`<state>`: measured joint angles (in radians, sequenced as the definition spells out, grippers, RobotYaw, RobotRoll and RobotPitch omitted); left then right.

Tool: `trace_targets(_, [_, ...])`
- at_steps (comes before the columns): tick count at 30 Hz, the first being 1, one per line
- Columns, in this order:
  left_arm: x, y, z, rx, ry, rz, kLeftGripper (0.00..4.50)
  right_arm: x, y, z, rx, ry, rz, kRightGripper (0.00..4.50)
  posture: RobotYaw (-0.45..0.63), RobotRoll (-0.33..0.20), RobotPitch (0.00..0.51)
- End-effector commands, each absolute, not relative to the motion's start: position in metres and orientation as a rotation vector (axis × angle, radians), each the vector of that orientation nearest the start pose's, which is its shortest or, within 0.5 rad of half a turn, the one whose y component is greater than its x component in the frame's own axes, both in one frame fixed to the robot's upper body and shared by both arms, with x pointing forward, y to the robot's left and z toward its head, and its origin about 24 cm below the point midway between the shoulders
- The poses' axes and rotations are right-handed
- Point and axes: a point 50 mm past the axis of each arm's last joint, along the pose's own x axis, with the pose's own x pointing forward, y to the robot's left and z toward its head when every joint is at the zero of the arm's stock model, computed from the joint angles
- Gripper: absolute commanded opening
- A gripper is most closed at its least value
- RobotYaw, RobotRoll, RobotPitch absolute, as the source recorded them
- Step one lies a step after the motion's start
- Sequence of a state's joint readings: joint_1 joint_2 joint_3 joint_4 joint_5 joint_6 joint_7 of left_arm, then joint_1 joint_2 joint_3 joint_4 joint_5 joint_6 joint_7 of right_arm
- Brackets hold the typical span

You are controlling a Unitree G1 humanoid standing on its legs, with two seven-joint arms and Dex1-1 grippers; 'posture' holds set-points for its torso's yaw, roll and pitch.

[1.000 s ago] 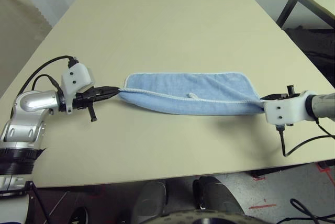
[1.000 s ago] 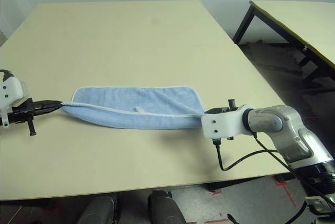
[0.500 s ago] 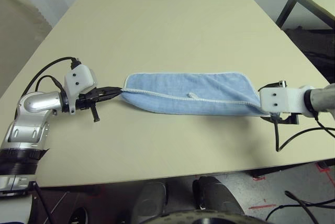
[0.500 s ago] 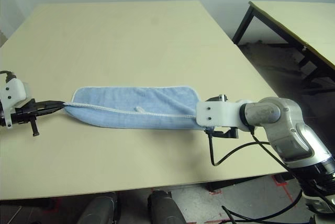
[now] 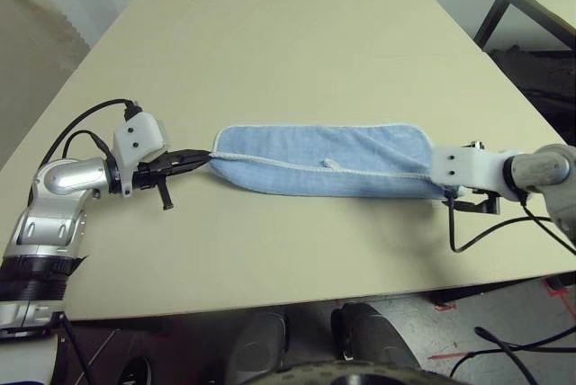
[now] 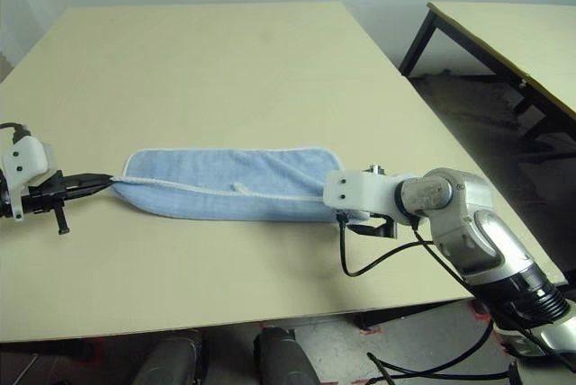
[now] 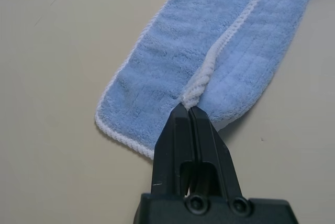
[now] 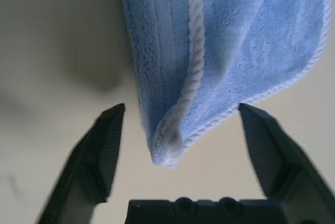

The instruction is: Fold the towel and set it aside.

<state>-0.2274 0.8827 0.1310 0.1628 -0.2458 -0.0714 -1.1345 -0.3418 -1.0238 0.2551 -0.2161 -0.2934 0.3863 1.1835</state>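
soft, light towel [image 5: 324, 162] lies folded lengthwise on the table [image 5: 288, 52]; left gripper [image 7: 191, 110] pinches its corded end, right gripper [image 8: 175, 111] straddles the opposite end, fingers apart. best gripped at corners.

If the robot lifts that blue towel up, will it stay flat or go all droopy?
Probably droopy: the towel already lies folded over in soft curves. It looks light, since the left gripper holds it by one pinched end. The fuzzy terry likely won't slip easily.
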Motion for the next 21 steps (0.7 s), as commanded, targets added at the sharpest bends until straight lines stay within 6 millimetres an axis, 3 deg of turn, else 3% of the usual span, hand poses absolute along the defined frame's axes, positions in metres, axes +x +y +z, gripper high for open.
trace_targets(1, [0.263,0.285,0.145,0.665,0.153,-0.912,0.0,0.266,-0.232,0.142,-1.236,0.655,0.951,2.97,0.08,0.0,0.065])
trace_targets(9, [0.264,0.285,0.144,0.664,0.151,-0.911,0.0,0.262,-0.234,0.142,-1.235,0.685,0.968,0.06,0.07,0.0,0.063])
trace_targets(14, [0.264,0.286,0.145,0.665,0.146,-0.907,0.0,0.255,-0.24,0.141,-1.242,0.737,0.984,0.02,0.08,0.0,0.061])
trace_targets(21, [0.267,0.296,0.154,0.652,0.143,-0.888,0.0,0.262,-0.241,0.172,-1.215,0.679,0.972,0.02,0.06,0.0,0.056])
